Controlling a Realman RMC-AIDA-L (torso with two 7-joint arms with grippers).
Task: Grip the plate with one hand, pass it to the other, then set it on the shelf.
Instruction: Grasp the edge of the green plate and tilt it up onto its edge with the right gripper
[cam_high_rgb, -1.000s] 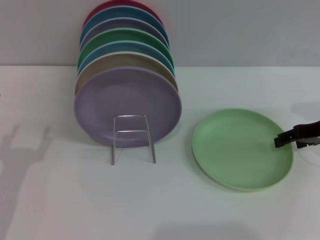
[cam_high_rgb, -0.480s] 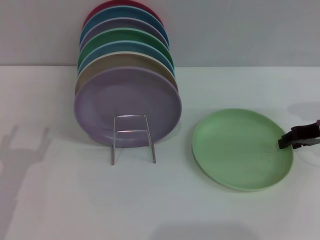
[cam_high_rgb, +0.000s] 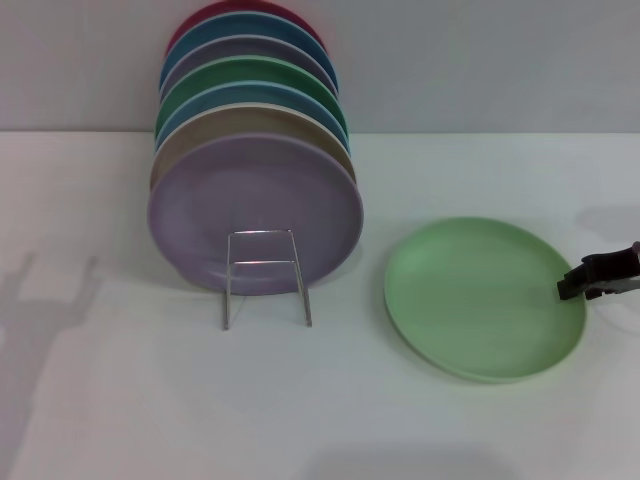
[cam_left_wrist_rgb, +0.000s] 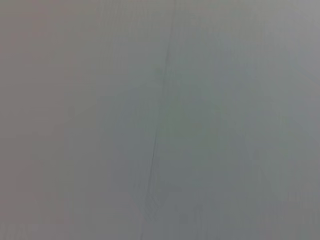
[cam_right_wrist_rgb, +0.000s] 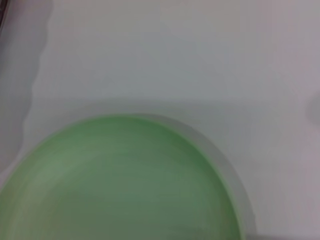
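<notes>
My right gripper (cam_high_rgb: 572, 288) has stayed in place since a second ago: then its tip reached in over the plate's right rim, and it still does. Little change over the last half second. My fingers are about a third open and closing; can't tell whether they have hold of the rim; only the dark tip shows in the head view. Plate lies flat on the white table (cam_high_rgb: 330, 400), right of the shelf (cam_high_rgb: 265, 275), apart from it. Right wrist view shows the plate (cam_right_wrist_rgb: 120, 180) close below the camera. Shelf carries a row of upright plates, lilac plate (cam_high_rgb: 255, 212) at the front. Left arm out of sight.
</notes>
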